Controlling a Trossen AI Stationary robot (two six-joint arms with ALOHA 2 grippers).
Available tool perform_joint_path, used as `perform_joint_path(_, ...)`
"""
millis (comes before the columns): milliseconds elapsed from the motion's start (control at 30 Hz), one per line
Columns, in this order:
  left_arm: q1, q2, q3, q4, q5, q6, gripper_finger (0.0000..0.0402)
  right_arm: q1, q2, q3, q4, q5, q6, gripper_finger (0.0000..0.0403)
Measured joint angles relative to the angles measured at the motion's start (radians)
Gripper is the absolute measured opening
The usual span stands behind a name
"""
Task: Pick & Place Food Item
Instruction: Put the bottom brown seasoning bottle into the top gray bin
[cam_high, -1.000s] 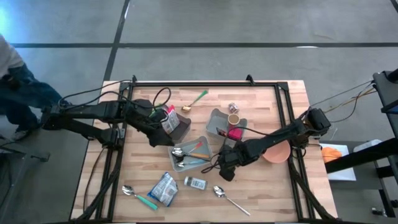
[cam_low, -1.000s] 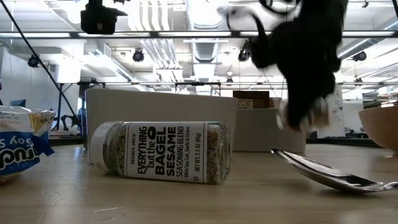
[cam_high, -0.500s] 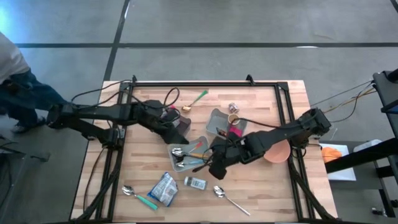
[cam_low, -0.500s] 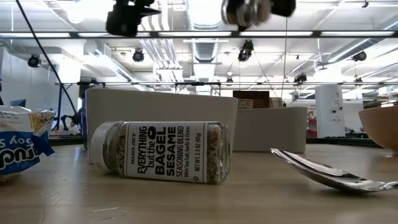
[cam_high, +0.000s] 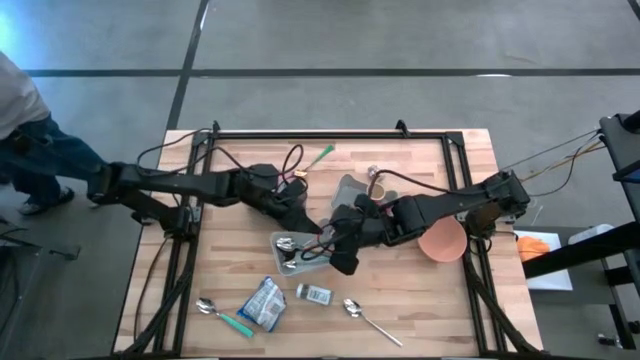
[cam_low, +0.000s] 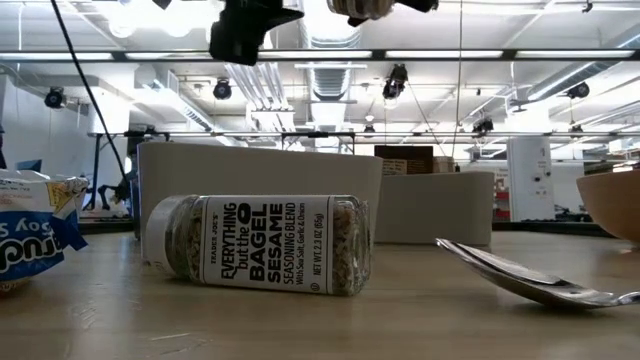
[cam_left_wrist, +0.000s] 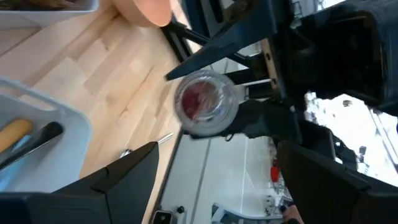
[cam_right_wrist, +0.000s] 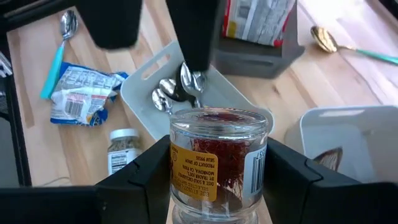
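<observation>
Right tool: your right tool (cam_right_wrist: 211, 186) is clamped partway closed on a small clear glass jar with a yellow label and red strands inside (cam_right_wrist: 214, 158); the dark fingers (cam_right_wrist: 143, 180) press the jar on both sides.
Jar position: you hold the jar tipped over in the air above the middle of the light wooden slatted table (cam_high: 420, 310), over the far right edge of the pale grey flat tray (cam_high: 325, 240). The left wrist view shows the same jar (cam_left_wrist: 205, 104) end on, gripped by the right tool.
Left tool: your left tool (cam_high: 300, 215) stands wide open and holds nothing; it hovers just beside the right tool, over the far side of the tray.
Tray contents: metal spoons (cam_right_wrist: 177, 87) lie in the grey tray, bowls together.
Table, front area: a clear plastic shaker of bagel sesame seasoning with a white cap (cam_low: 260, 245) lies on its side; just beside it lies a crumpled blue and white snack bag (cam_high: 262, 303). A metal spoon (cam_high: 365, 318) lies on the other side of the shaker, and a spoon with a teal handle (cam_high: 222, 315) lies beyond the bag.
Table, right area: a salmon-coloured bowl (cam_high: 443, 240) sits near the right arm, and a grey rectangular bin (cam_right_wrist: 348, 134) stands between it and the tray.
Table, far area: a gold spoon with a green handle (cam_high: 313, 160) lies near the back frame.
Surroundings: a person in blue trousers (cam_high: 35, 150) stands off the left side of the table.
</observation>
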Motion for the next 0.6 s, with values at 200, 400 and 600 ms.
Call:
perform_joint_path(200,0.000,0.043,0.021,0.030,0.020,-0.005,0.0329,-0.004,0.009,0.001,0.039,-0.036,-0.059,0.0183)
perform_joint_path(400,0.000,0.055,0.019,0.032,0.047,-0.006,0.0329,-0.007,0.011,0.003,0.080,-0.055,-0.094,0.0183)
perform_joint_path(600,0.000,0.060,0.019,0.034,0.073,-0.004,0.0329,-0.013,0.011,0.004,0.150,-0.060,-0.133,0.0183)
